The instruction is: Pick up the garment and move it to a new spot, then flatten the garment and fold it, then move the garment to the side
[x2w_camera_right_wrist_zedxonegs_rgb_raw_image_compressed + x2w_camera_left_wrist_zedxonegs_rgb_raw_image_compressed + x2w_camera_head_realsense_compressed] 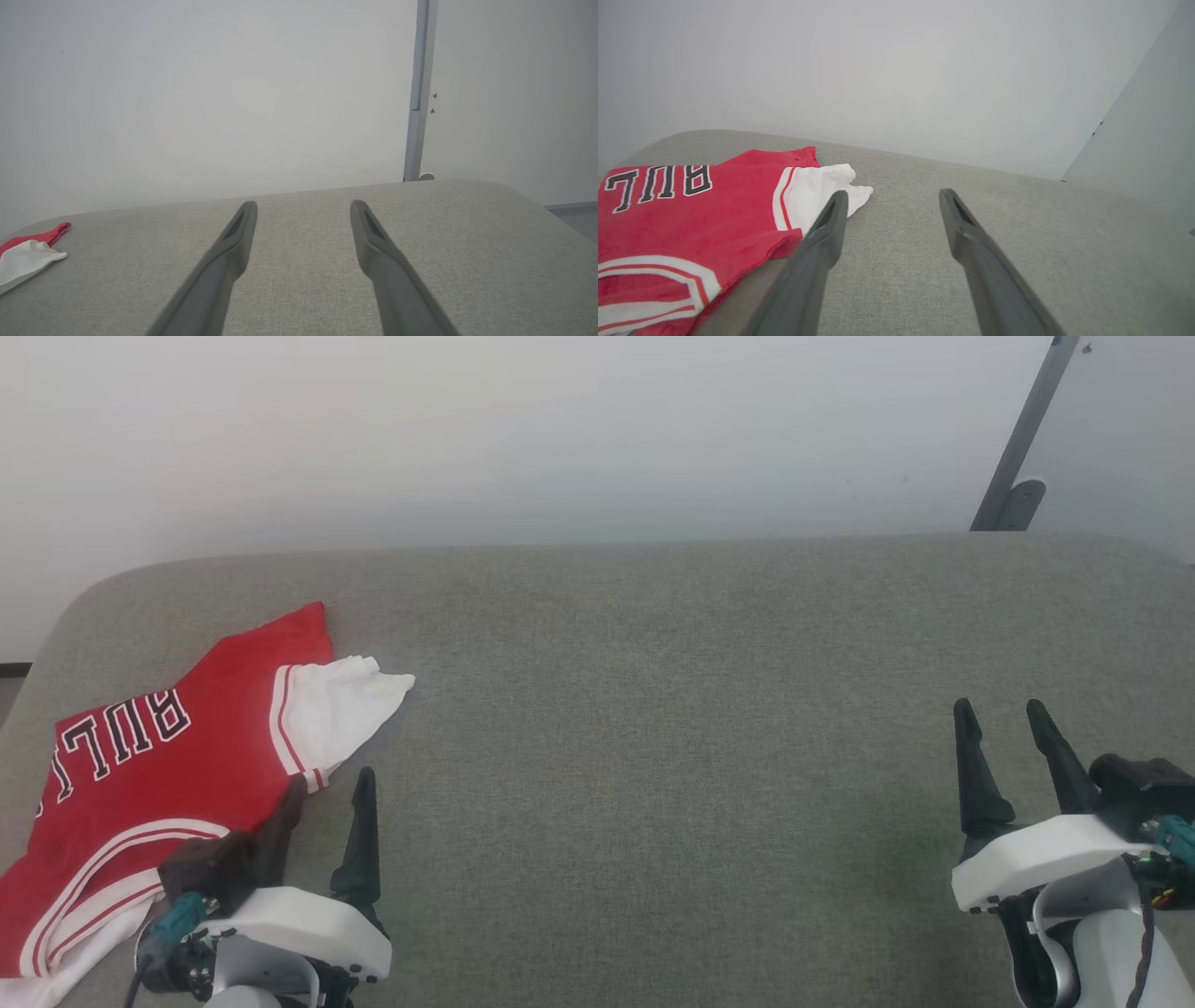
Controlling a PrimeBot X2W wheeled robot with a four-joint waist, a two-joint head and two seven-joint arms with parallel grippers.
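Note:
The red garment (159,775) with white sleeves and dark lettering lies rumpled at the left end of the grey cushioned surface (653,709), its lower part running off the head view's left edge. One white sleeve (336,709) points toward the middle. My left gripper (331,786) is open just right of the garment's edge, one finger over the striped trim, holding nothing. In the left wrist view the garment (677,219) sits left of the open left gripper (892,198). My right gripper (999,711) is open far to the right over bare fabric. In the right wrist view the sleeve tip (25,261) shows at far left.
A pale wall rises behind the cushioned surface. A grey metal pole (1022,439) leans at the back right. The surface's rounded corners (84,597) fall away at left and right. Bare grey fabric stretches between the two grippers.

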